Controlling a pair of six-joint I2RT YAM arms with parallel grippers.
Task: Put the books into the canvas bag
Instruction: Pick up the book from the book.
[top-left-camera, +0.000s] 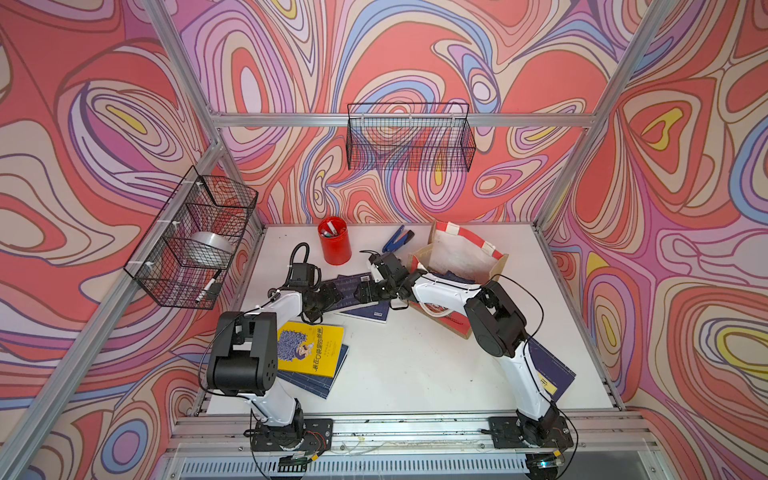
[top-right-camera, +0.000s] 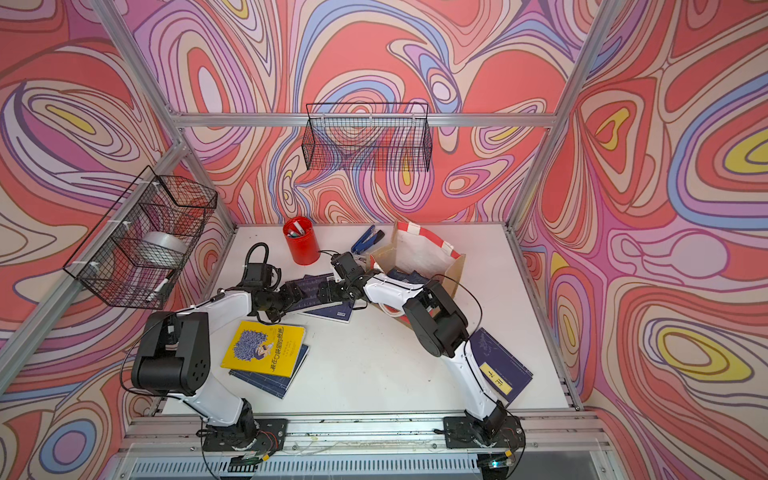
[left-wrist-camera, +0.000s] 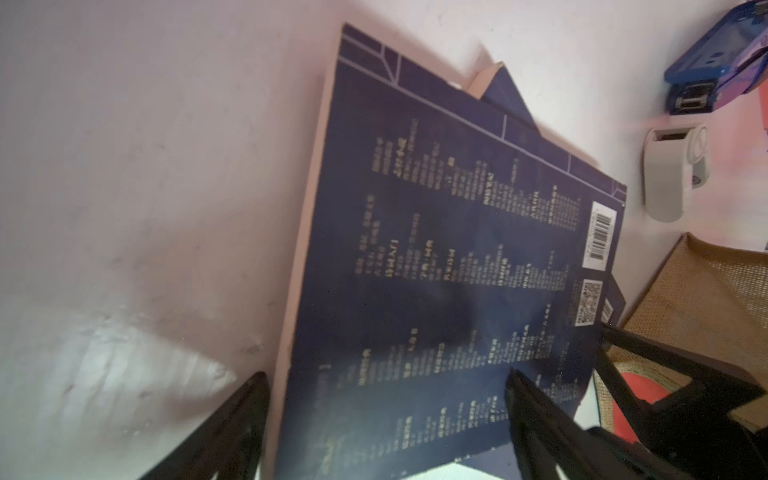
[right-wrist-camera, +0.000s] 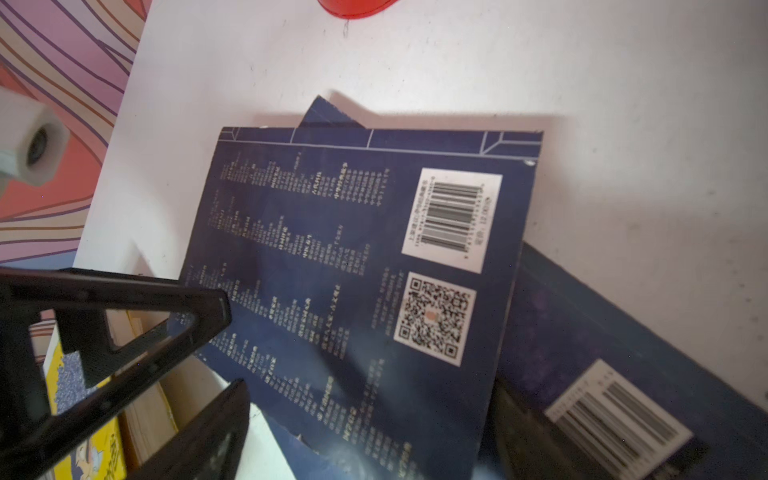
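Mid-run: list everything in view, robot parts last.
canvas bag: one, tan with red-and-white handles, back right; navy cover showing inside.
centre books: at least two, navy, overlapping, mid-table.
yellow book: one, near left, atop a navy book.
lone book: one, navy, yellow label, near right.
pen cup: one, red, back left.
hand tool: one, blue-handled, between cup and bag.
wire baskets: two, black, back and left walls; left one holds a silver tape roll.
left gripper: one, black, open over the centre books.
right gripper: one, black, open over the centre books.
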